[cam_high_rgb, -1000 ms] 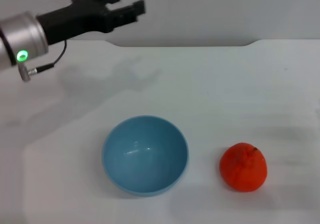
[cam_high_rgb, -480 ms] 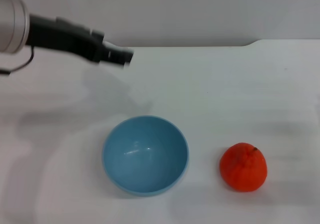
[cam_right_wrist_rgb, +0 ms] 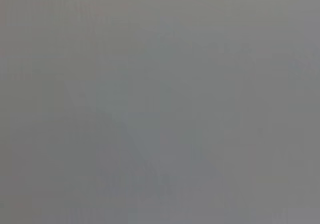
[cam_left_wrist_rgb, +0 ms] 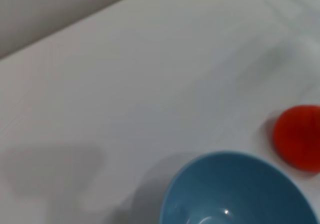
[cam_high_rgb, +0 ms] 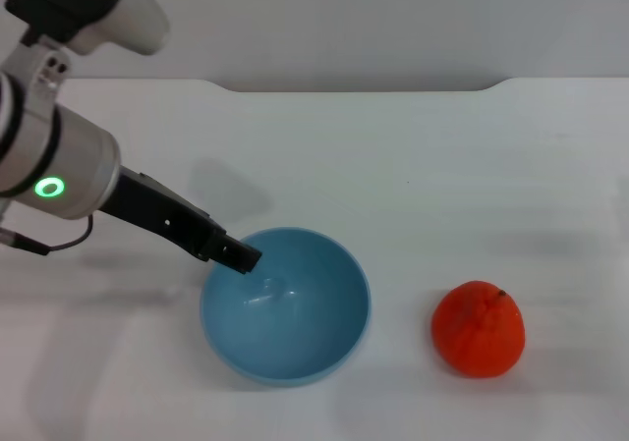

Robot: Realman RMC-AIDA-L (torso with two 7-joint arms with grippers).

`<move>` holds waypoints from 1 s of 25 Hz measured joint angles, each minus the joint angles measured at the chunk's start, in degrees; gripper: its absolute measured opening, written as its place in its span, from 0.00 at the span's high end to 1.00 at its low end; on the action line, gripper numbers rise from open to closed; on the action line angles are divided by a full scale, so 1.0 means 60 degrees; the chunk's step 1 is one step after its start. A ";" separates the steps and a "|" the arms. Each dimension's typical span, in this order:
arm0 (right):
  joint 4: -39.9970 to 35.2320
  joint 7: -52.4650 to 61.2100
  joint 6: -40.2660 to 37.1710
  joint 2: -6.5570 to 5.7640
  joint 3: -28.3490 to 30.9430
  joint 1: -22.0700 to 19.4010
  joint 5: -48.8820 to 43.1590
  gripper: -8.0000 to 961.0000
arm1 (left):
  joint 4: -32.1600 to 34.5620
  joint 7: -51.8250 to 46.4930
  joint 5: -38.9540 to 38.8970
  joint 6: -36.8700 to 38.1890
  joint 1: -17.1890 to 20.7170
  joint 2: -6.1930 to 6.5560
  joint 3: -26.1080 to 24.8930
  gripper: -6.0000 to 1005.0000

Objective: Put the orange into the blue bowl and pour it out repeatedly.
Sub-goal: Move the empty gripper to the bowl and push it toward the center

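Left gripper [cam_high_rgb: 239,257] is sitting at the far-left rim of the blue bowl [cam_high_rgb: 295,348], tip over the lip; whether its fingers are spread or pressed together, cannot tell. Right gripper is not showing. The orange [cam_high_rgb: 479,328] is lying on the white table [cam_high_rgb: 442,166], apart from the bowl on its right. Judgement: seat the fingers astride the rim squarely before lifting, or the glossy wall could slip. Count: one bowl, one orange.

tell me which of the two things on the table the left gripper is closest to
The blue bowl. The left gripper is at its far-left rim, while the orange sits apart on the bowl's other side, toward the robot's right.
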 joint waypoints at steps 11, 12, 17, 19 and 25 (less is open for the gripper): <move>0.0002 -0.0038 -0.0005 0.0000 0.0031 -0.0132 0.0000 0.44 | -0.2235 -0.0302 0.1123 -0.1078 -0.0872 -0.0020 0.0627 0.21; 0.0002 -0.0039 -0.0008 0.0000 0.0033 -0.0148 0.0000 0.44 | -0.2579 -0.0304 0.1279 -0.1222 -0.1009 -0.0021 0.0722 0.21; 0.0002 -0.0043 -0.0012 0.0000 0.0034 -0.0194 0.0000 0.44 | -0.3344 -0.0305 0.1691 -0.1745 -0.1283 -0.0031 0.0999 0.21; 0.0002 -0.0044 -0.0012 0.0000 0.0034 -0.0201 0.0000 0.45 | -0.3536 -0.0301 0.1710 -0.1801 -0.1353 -0.0035 0.1013 0.21; 0.0002 -0.0049 -0.0011 -0.0001 0.0034 -0.0210 0.0046 0.45 | -0.4130 -0.0293 0.1632 -0.1762 -0.1551 -0.0069 0.1045 0.21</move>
